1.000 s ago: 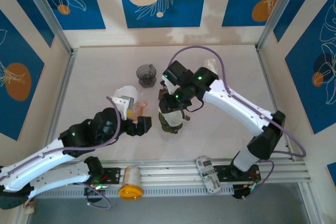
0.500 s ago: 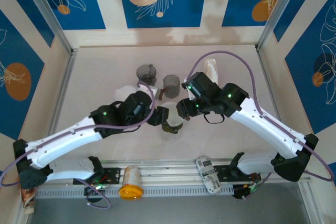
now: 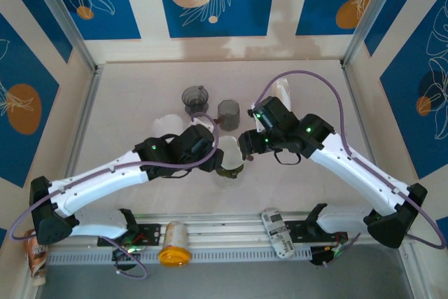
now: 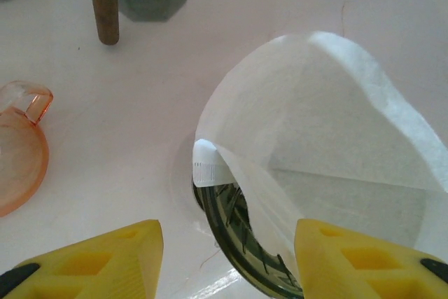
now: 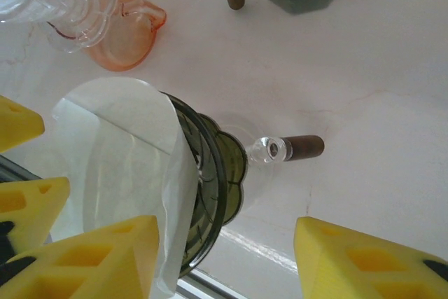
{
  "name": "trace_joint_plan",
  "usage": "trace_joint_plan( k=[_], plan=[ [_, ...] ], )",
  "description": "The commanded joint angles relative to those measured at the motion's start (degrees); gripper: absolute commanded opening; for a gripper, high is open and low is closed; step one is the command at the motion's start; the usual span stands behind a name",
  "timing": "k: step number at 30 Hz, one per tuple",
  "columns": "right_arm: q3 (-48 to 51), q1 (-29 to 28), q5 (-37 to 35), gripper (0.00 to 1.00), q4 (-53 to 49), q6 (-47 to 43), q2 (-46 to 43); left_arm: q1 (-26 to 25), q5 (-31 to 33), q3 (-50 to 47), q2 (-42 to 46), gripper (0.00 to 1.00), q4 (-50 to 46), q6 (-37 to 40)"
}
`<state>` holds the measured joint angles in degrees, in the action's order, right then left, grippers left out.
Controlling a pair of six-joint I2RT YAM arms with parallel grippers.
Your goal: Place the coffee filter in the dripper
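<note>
Left wrist: left gripper (image 4: pixel 227 243) jaws half apart, clamping nothing; filter (image 4: pixel 329 124) stands in dripper (image 4: pixel 245 257), spreading toward 2 o'clock.
Right wrist: right gripper (image 5: pixel 225 232) jaws half apart, empty; filter at dripper's 9 o'clock.
Top: dripper mid-table, left gripper at its 10 o'clock, right gripper at 2 o'clock.

one camera looks down on the table (image 3: pixel 140 89); both wrist cameras closely share the dripper (image 4: pixel 238 243).
</note>
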<state>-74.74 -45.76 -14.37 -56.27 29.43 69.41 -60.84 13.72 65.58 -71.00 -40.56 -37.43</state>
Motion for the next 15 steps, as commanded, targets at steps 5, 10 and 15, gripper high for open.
trace_joint_plan(
  k=[5,10,15],
  plan=[
    [-0.92,-0.45,5.11,0.54,2.84,-3.19,3.51,-0.60,1.49,0.35,1.42,0.53,-1.61,-0.66],
    [-1.64,-1.00,1.78,0.55,1.00,-3.42,6.09,-0.60,1.57,0.04,1.47,0.53,-1.48,-0.60],
    [-0.47,-0.83,-1.68,0.51,0.38,-3.41,6.08,-0.60,2.31,-0.61,2.02,0.52,-1.75,-0.72]
  ],
)
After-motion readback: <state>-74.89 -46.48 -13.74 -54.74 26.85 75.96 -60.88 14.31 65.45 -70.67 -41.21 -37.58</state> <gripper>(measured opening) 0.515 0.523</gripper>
